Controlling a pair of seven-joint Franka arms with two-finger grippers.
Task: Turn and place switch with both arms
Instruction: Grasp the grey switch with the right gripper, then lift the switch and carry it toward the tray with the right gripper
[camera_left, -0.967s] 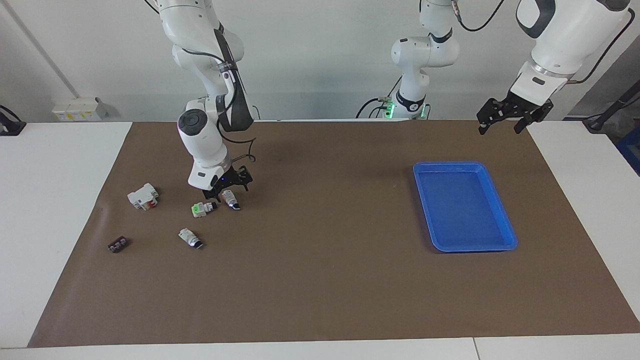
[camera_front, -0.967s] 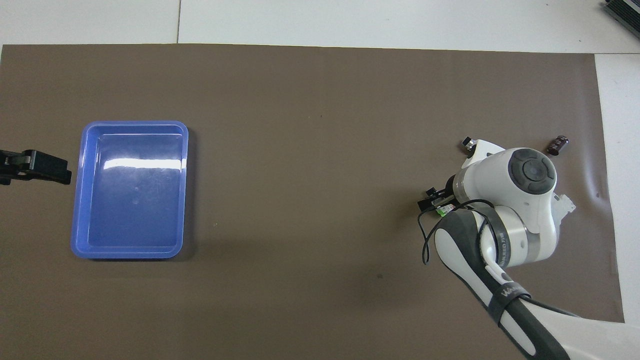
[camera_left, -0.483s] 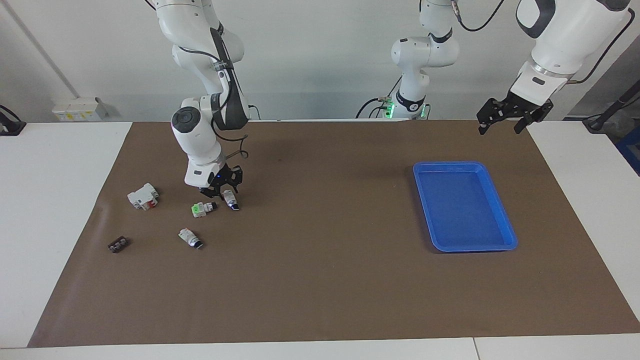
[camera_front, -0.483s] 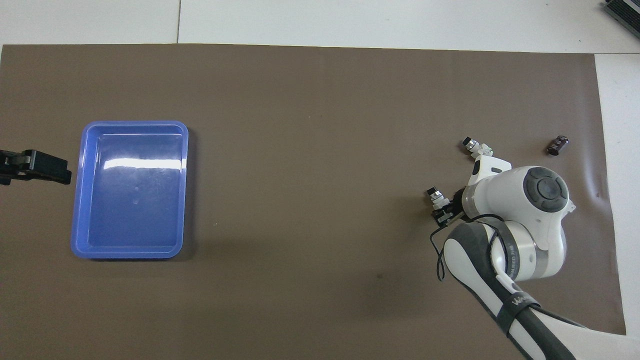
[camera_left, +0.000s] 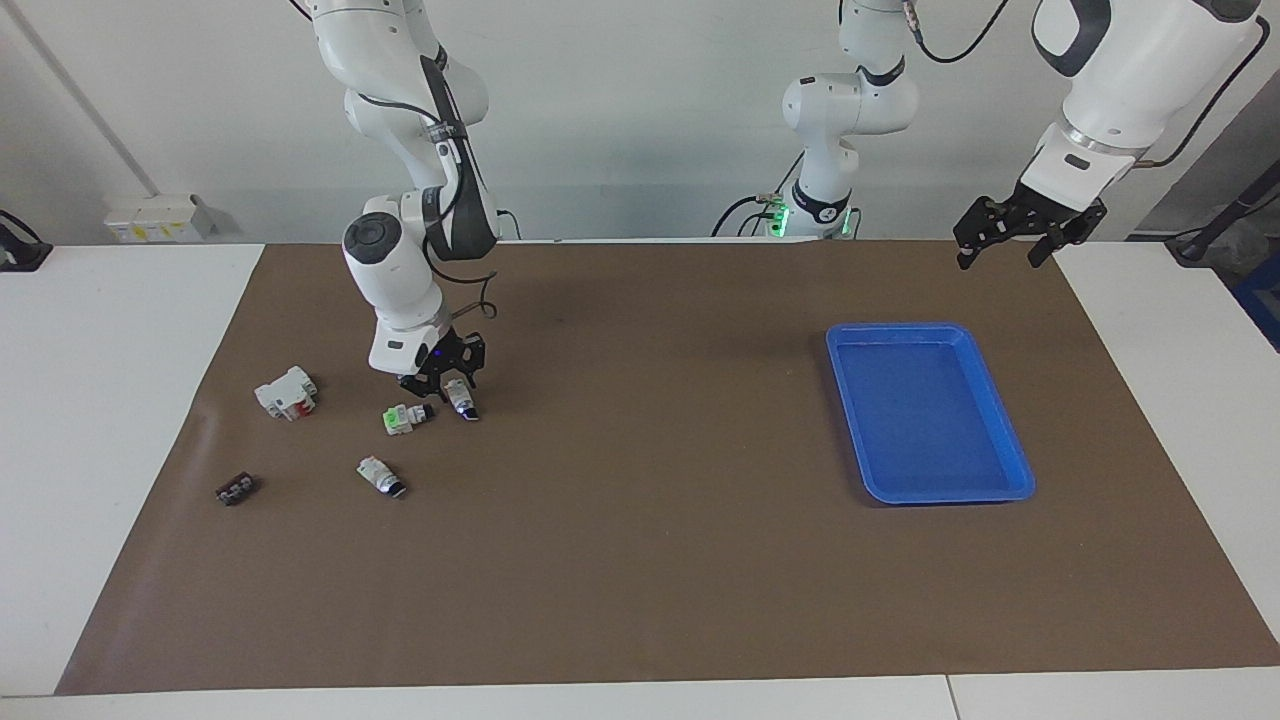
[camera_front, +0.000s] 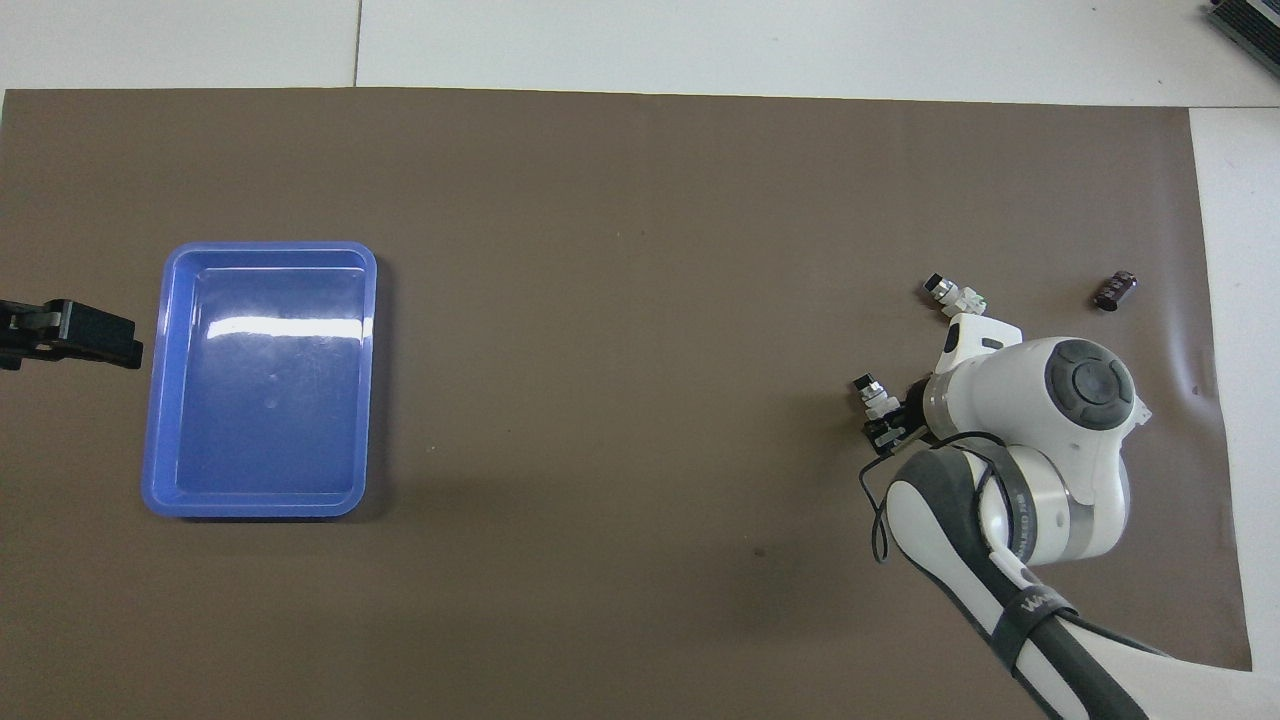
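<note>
A: Brown paper is seen covering the table; what is noted as changed since a second ago?

B: The right gripper has been drawn narrow and lowered a little, and the switch is now between the fingertips, not yet clamped, black tip down at the paper, toward the right arm's end.

A: And what else is found there?

B: A green-faced switch is seen just beside it, a second white switch farther from the robots. The blue tray is unmoved toward the left arm's end.

A: The other tool?

B: The left gripper is held wide and empty over the paper's edge, waiting.
</note>
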